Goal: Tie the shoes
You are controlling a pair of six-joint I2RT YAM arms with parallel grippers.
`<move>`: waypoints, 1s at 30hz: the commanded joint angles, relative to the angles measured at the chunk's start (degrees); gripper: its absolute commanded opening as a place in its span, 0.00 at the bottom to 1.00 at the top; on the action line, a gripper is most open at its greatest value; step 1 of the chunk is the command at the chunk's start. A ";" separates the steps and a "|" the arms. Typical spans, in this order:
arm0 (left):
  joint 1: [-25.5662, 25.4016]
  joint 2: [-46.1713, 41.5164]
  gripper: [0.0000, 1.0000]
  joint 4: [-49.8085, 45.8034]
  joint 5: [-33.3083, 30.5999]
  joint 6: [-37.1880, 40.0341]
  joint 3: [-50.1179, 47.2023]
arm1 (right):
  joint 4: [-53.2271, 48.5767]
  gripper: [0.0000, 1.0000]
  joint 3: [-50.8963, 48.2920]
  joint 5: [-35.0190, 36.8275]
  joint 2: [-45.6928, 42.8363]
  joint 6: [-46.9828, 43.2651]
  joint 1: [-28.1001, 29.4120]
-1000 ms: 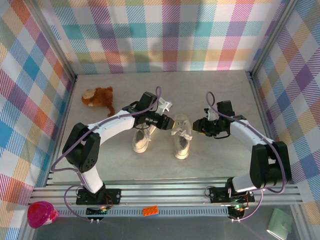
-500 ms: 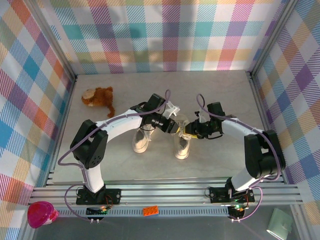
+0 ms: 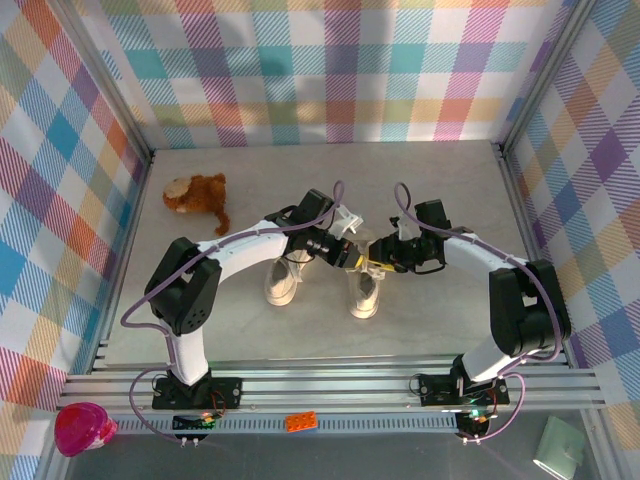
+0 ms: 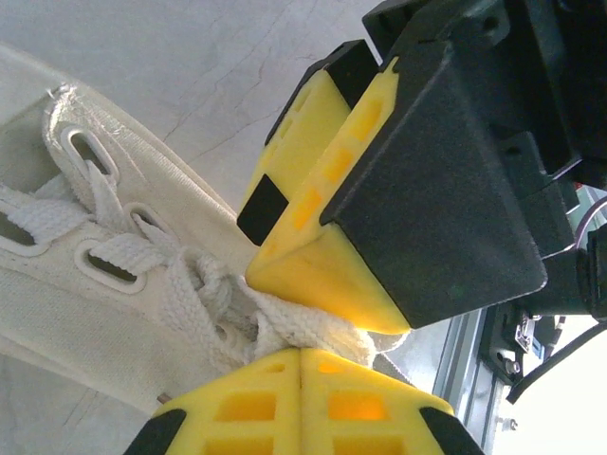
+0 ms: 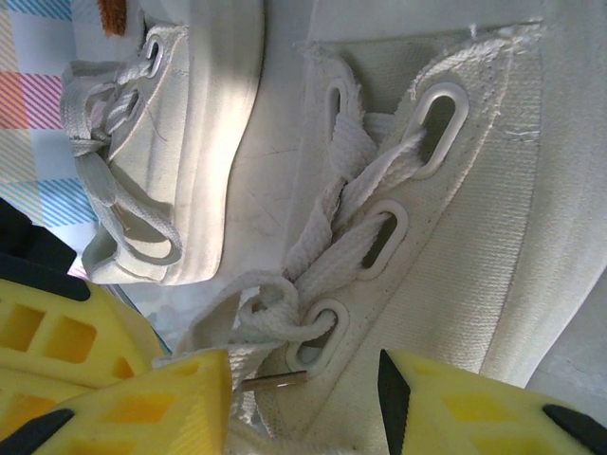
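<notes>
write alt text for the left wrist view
The left tool is shut, pinching a white lace of a cream shoe between its yellow fingers. The right tool, yellow and black, sits just above the pinch, with the grey table behind.

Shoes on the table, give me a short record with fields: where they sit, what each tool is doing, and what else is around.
left-side shoe: mid-table, untouched
right-side shoe: beside it, both tools at its laces
left tool: shut on lace of right-side shoe
right tool: open, lace strands between its fingers
plush toy: far left, apart from shoes
</notes>
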 commanded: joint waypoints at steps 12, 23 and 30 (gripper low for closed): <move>1.06 0.97 0.03 4.02 3.03 -4.90 -2.76 | 1.54 0.33 1.05 -0.57 1.19 2.67 4.21; 3.24 -4.62 0.31 5.94 1.56 -4.10 -6.06 | -15.20 0.11 9.44 11.89 -0.51 -4.87 6.40; 3.43 -7.74 0.36 13.09 -0.66 -5.12 -9.61 | -19.78 0.16 12.84 16.35 -0.59 -6.57 7.43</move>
